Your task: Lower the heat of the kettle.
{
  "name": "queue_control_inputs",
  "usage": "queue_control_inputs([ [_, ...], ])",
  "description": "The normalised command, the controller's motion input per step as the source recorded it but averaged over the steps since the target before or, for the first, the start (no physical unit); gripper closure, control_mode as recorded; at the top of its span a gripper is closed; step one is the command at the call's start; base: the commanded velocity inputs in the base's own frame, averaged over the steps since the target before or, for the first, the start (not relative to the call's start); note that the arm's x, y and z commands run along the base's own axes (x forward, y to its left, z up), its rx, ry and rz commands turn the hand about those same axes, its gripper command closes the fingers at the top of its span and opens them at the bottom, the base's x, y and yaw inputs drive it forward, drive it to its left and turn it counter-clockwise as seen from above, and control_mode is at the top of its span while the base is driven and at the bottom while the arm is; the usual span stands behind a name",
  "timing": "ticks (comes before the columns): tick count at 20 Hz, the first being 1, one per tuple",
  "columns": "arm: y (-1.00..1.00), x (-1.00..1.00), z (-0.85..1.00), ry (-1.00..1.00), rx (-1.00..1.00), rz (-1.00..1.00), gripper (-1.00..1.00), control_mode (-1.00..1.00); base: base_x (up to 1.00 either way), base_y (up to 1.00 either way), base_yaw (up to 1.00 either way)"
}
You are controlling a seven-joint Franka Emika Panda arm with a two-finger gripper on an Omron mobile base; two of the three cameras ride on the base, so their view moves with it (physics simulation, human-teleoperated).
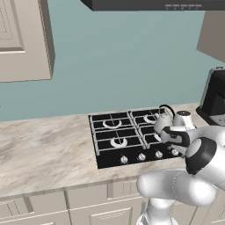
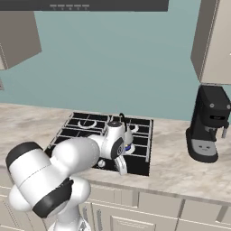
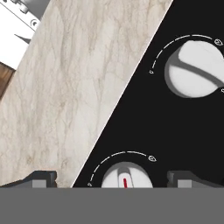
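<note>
On the black stove point(image 1: 110, 147) the kettle point(image 1: 163, 119) sits at the front right burner, and we hold our gripper point(image 3: 111, 179) low with fingers spread on both sides of a white knob point(image 3: 127, 177), so we think turning it down is left.

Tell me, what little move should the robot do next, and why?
Probably ease down and close the fingers on the knob. In the hand view that knob sits between the open fingers, not yet gripped, and the kettle still needs its heat lowered.
</note>
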Motion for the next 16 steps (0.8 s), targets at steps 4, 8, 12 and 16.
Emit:
queue_control_inputs([
  [4,0.00,0.00,-0.08,0.00,0.00,0.00,-1.00,-1.00,0.00,0.00,0.00],
  [8,0.00,0.02,-0.06,0.00,0.00,0.00,-1.00,-1.00,0.00,0.00,0.00],
  [12,-0.01,0.03,-0.08,0.00,0.00,0.00,-1.00,-1.00,0.00,0.00,0.00],
  [16,-0.02,0.05,-0.06,0.00,0.00,0.00,-1.00,-1.00,0.00,0.00,0.00],
])
